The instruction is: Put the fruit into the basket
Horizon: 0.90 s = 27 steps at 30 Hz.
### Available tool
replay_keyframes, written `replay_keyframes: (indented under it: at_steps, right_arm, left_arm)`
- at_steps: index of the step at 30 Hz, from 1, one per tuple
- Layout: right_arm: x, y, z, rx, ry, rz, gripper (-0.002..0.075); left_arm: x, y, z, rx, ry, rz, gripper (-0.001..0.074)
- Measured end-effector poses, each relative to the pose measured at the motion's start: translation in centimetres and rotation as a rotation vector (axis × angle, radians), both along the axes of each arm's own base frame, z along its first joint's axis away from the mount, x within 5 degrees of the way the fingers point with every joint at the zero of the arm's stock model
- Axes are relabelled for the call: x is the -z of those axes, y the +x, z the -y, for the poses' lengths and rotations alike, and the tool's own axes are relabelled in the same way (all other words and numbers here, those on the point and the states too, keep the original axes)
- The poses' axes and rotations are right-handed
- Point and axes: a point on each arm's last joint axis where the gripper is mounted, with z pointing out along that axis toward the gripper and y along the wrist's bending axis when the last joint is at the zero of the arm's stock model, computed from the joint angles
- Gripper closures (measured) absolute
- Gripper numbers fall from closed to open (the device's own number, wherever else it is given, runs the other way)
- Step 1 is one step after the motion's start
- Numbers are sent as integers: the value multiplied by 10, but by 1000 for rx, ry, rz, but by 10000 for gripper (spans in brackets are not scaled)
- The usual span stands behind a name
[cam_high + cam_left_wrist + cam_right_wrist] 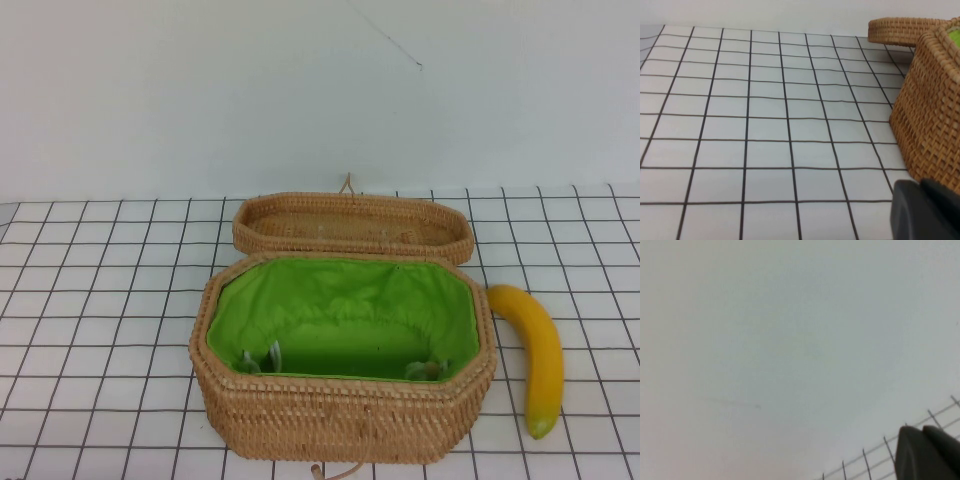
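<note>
the wicker basket (pixel 345 410) stands open in the middle of the gridded table (pixel 90 300), its green lining (pixel 340 305) showing and its woven lid (pixel 352 225) lying back behind it. inside i see small grey-green things at the near left and near right corners. the banana (pixel 532 355) lies on the table just beside the right end of the basket, with its greenish tip toward the robot.

no arm shows from above. the left gripper (pixel 927 210) hangs low near the left wall of the basket, and the right gripper (pixel 930 452) looks mostly at the white wall; for both i cannot tell how they stand.

i think the task is not begun yet. next, the right arm, which is on the banana's side, should come down over the middle of the banana and take it across its width.
</note>
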Motion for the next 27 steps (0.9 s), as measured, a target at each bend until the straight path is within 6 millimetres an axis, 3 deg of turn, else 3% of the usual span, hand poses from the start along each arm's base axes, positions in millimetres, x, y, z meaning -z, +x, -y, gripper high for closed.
replay_keyframes:
  at_steps: [6, 9, 15, 19, 22, 27]
  right_arm:
    - [-14, -5, 11, 135, -15, 143, 729]
    - [-34, -12, 15, 196, -70, 250, 729]
    - [-102, -37, 10, 308, -418, 448, 729]
    - [-151, -52, 8, 399, -597, 492, 729]
    - [-183, -48, 4, 378, -705, 445, 729]
    - [-230, -20, -8, 223, -872, 293, 729]
  left_arm:
    - [0, 0, 0, 0, 0, 0, 735]
    - [0, 0, 0, 0, 0, 0, 735]
    - [0, 0, 0, 0, 0, 0, 735]
    - [0, 0, 0, 0, 0, 0, 735]
    - [0, 0, 0, 0, 0, 0, 735]
    - [0, 0, 0, 0, 0, 0, 735]
